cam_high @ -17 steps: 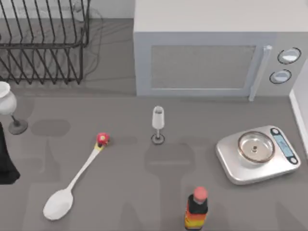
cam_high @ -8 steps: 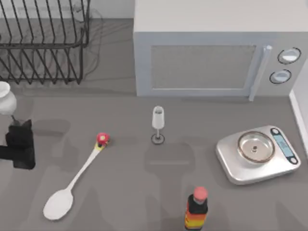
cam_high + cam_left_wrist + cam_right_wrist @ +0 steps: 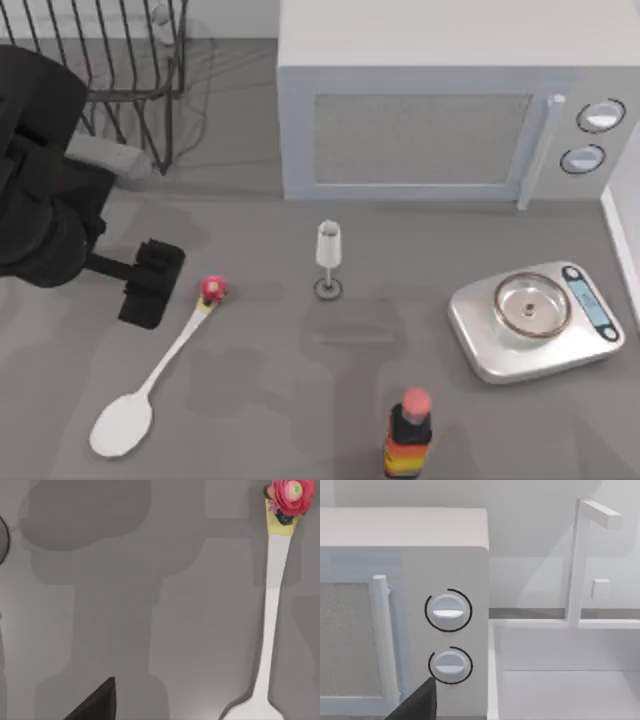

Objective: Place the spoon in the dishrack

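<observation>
Open table around the spoon, clutter to the right

My left gripper [image 3: 150, 283] hangs at frame left beside the spoon [image 3: 160, 370], bare table all round it. The small glass [image 3: 328, 258] stands right of the knob, the dishrack [image 3: 110, 90] upper left, the microwave [image 3: 440, 100] fills top centre.

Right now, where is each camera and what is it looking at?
Top view: above the table, looking down at the spoon, dishrack, microwave and the left end effector.
Left wrist view: on the left arm, facing the tabletop; a dark fingertip shows. It shares the spoon with the top view.
Right wrist view: on the right arm, facing the microwave's dials.
</observation>
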Controlling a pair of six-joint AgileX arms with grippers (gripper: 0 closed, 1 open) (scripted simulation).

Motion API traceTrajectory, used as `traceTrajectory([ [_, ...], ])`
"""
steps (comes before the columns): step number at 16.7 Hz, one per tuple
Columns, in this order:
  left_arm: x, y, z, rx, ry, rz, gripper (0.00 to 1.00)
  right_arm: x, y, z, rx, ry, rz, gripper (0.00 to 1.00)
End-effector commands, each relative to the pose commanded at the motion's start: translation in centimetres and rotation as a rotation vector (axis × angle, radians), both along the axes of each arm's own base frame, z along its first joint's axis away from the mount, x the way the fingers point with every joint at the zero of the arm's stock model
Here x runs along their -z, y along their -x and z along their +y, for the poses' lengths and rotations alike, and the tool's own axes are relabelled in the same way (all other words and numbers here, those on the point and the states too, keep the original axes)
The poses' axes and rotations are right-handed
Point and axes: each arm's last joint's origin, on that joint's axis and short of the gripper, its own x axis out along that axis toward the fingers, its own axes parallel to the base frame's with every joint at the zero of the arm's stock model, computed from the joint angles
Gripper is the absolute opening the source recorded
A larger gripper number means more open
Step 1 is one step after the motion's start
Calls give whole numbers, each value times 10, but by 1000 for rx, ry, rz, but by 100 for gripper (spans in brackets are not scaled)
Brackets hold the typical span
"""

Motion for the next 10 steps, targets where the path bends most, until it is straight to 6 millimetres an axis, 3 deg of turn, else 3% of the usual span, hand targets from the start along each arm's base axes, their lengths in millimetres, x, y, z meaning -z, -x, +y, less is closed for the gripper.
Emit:
traceTrajectory([
  [5, 22, -44, -40, 84, -98, 250, 100, 0, 0, 0, 0, 0, 0, 100],
  [10, 31, -58, -55, 114, -131, 320, 100, 0, 0, 0, 0, 0, 0, 100],
])
